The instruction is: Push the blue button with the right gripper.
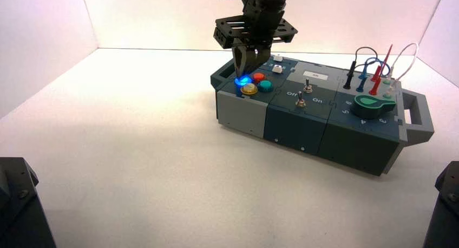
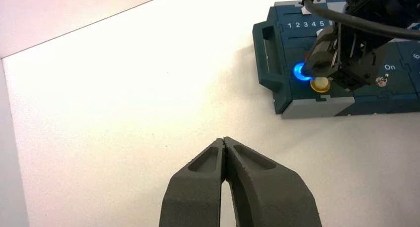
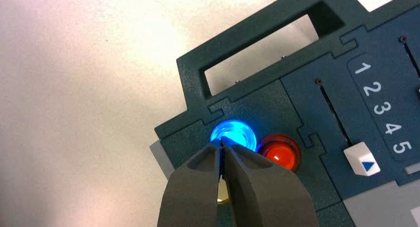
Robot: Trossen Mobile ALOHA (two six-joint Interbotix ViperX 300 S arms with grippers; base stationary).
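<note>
The blue button (image 1: 241,80) glows bright blue at the left end of the box (image 1: 303,123), among a red (image 1: 258,77), a yellow (image 1: 249,89) and a teal-green button (image 1: 265,85). My right gripper (image 1: 242,74) hangs over it from above, shut, its pointed tip on the button's edge. In the right wrist view the shut tip (image 3: 221,144) touches the glowing blue button (image 3: 234,133) beside the red button (image 3: 281,152). My left gripper (image 2: 224,140) is shut and empty over the bare table, well to the box's left; the blue glow (image 2: 299,71) shows far off.
The box carries two sliders (image 3: 362,160) numbered 1 to 5, two toggle switches (image 1: 303,93), a green knob (image 1: 373,103) and red, blue, black and white plug leads (image 1: 376,72). A handle (image 1: 419,115) sticks out at its right end. White walls close the table.
</note>
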